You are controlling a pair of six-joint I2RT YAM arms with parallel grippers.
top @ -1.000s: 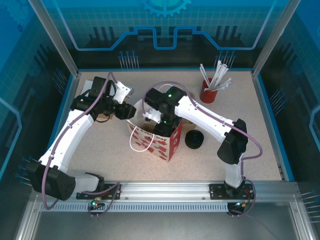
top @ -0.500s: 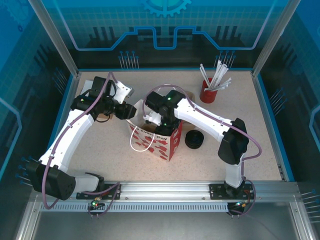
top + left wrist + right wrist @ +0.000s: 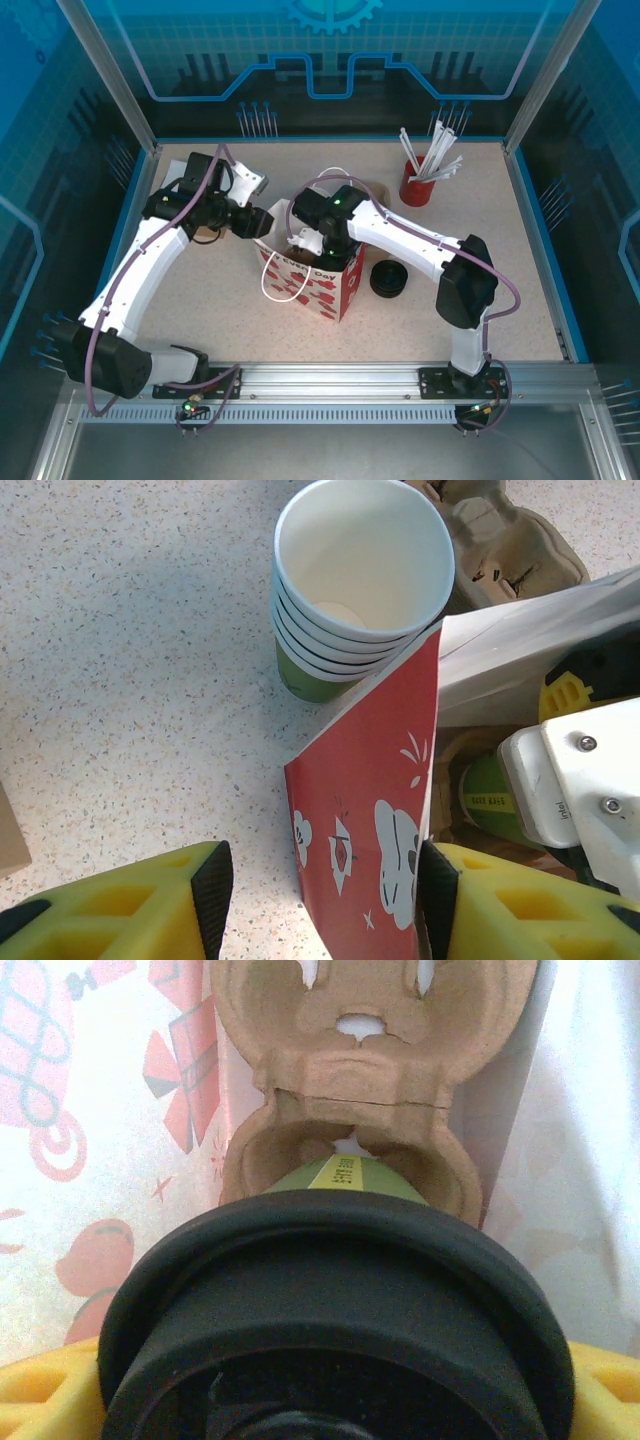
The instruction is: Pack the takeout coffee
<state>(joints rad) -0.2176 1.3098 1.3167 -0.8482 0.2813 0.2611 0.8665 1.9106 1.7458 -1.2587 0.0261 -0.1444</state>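
Above the table, top view: red-and-white paper bag (image 3: 312,278) stands mid-table. Right gripper (image 3: 318,247) reaches down into the bag's mouth. Left gripper (image 3: 262,222) sits at the bag's left rim. Stack of black lids (image 3: 389,279) just right of the bag.

Left wrist view: yellow fingers (image 3: 150,905) apart, straddling the bag's corner without pinching it. Takeout coffee (image 3: 488,795) shows green inside the bag.

Right wrist view: right gripper (image 3: 335,1400) clamped on the coffee's black lid, cup base still being lowered toward a pulp carrier (image 3: 370,1070) pocket inside the bag.

Judged step: seating the coffee. Next move likely calls for letting go, then lifting straight out, clear of the bag walls.
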